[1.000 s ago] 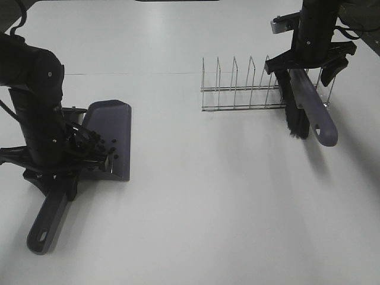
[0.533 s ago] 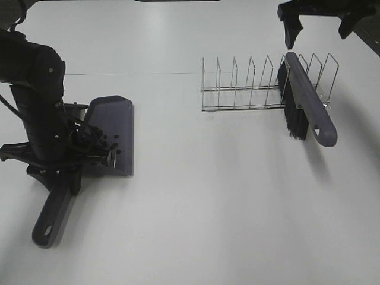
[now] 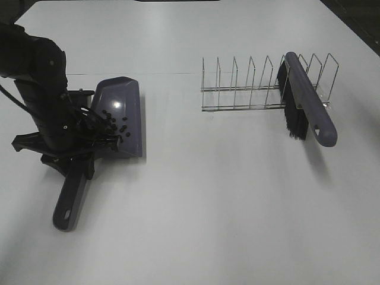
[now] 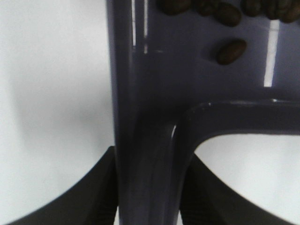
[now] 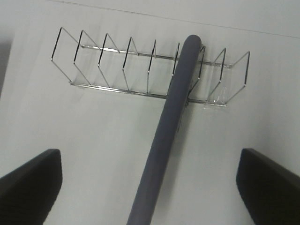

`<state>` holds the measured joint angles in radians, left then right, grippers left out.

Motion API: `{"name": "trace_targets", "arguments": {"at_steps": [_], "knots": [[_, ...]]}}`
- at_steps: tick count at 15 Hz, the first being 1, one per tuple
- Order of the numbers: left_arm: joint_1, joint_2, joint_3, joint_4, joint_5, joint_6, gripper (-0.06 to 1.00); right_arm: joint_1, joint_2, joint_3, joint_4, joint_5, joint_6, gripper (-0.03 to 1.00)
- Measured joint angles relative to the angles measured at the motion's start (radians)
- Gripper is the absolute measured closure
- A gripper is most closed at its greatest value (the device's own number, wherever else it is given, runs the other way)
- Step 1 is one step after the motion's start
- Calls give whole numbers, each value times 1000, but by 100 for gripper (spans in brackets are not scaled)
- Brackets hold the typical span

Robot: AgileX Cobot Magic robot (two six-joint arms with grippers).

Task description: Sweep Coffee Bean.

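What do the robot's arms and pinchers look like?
The left arm is matte black and chunky, with rounded joints, small screws and a thin black cable beside it. The left gripper's fingers are black with curved edges. The right gripper's fingers are black and wedge-shaped. No markings show.

Camera layout: one high overview, two wrist views.

The exterior high camera looks steeply down on the table (image 3: 208,208). The left wrist camera sits very close to the dustpan (image 4: 187,75). The right wrist camera looks down from farther off; it shares the wire rack (image 5: 150,70) and brush (image 5: 168,122), at 2 o'clock in the overview.
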<state>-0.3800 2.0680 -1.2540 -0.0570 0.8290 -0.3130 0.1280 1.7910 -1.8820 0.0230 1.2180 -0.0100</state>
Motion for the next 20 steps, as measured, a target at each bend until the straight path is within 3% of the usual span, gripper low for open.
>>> {"name": "trace_targets", "arguments": {"at_steps": [4, 7, 9, 15, 20], "knots": [[0, 1, 0, -65, -80, 29, 59, 0, -275, 285, -16, 1, -5, 8], [0, 1, -1, -65, -91, 29, 24, 0, -476, 456, -23, 1, -6, 8], [0, 1, -1, -65, -92, 30, 16, 0, -588, 556, -23, 1, -6, 8], [0, -62, -6, -26, -57, 77, 13, 0, -1098, 1043, -23, -4, -6, 8], [0, -240, -6, 57, 22, 78, 13, 0, -1381, 1354, -8, -86, -6, 8]]}}
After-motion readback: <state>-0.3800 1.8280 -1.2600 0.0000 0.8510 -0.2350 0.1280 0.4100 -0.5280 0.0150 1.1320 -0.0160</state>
